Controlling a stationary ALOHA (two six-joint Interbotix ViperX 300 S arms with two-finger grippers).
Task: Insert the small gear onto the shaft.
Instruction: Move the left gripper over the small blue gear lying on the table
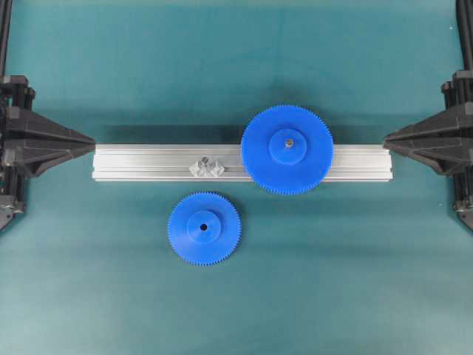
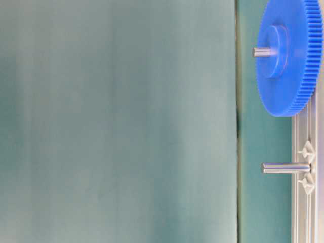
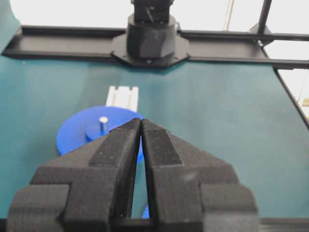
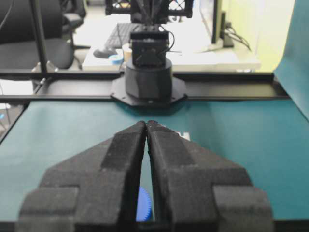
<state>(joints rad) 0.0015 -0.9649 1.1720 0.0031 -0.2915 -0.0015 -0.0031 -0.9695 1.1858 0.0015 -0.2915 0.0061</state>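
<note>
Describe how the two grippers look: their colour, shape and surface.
Both the left gripper and the right gripper are matte black plastic. Each has two broad wedge-shaped fingers that taper to a narrow tip, with fine ribbing on the inner faces. From overhead, each shows as a black pointed wedge. No markings or loose cables are visible on them.

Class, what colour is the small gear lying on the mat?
Blue; the small gear shows best in the overhead view.

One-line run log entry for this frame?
small gear: on mat, off rail | shaft: bare | left tool: shut, empty | right tool: shut, empty | insertion: not started
</note>
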